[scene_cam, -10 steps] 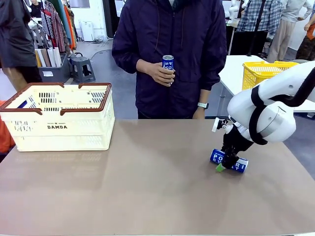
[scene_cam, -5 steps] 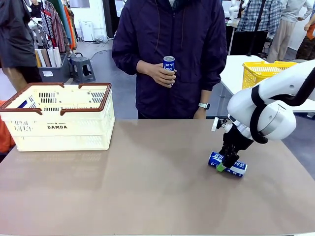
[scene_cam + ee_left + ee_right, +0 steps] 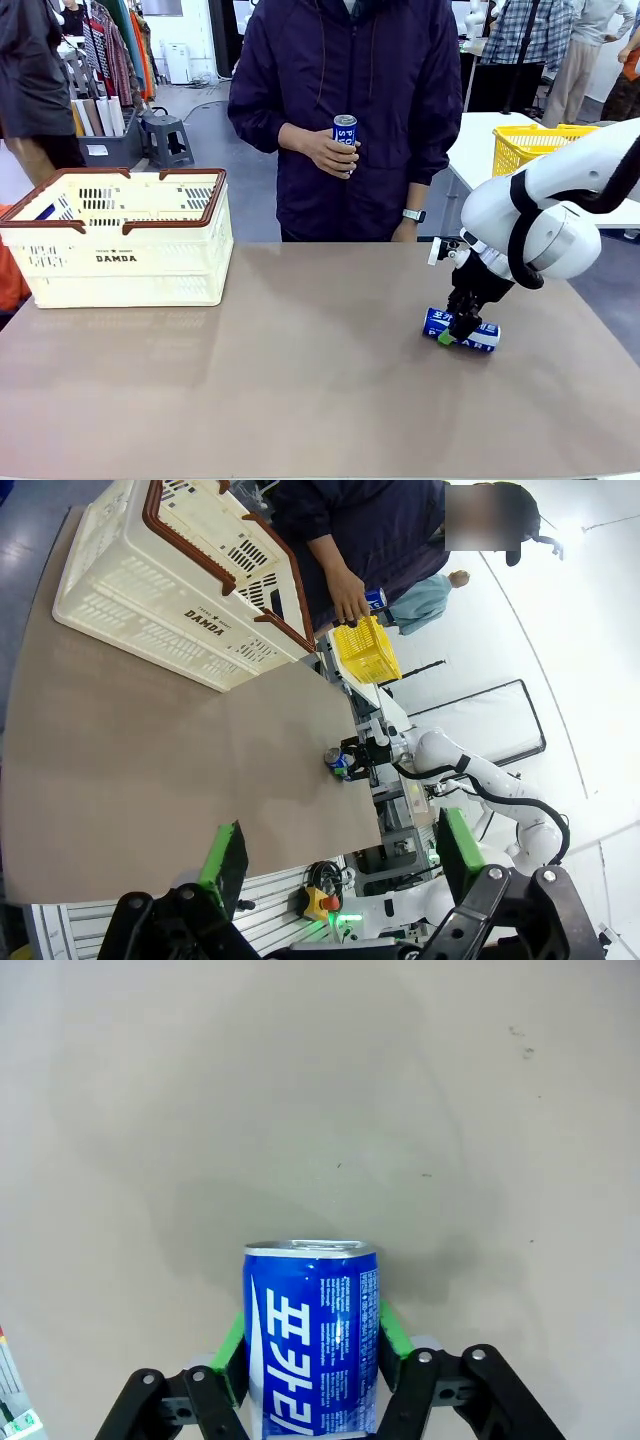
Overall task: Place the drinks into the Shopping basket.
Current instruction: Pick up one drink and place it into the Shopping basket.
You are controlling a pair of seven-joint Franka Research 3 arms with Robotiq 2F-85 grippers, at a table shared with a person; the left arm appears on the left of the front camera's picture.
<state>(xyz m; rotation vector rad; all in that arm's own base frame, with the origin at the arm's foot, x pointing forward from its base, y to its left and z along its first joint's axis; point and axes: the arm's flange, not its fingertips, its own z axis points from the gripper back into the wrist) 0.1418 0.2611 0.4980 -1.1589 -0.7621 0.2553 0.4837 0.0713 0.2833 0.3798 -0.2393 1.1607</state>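
right end effector (image 3: 458,335) clamps the lying blue can (image 3: 312,1330); left end effector (image 3: 340,852) gapes wide

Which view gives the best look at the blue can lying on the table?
Right wrist view: the blue can fills the lower middle, lettering readable, between the green pads of the right gripper. Front view shows it small, on its side under that gripper. Left wrist view shows a distant speck.

A yellow basket (image 3: 527,150) sits on a far table (image 3: 472,140) (white).
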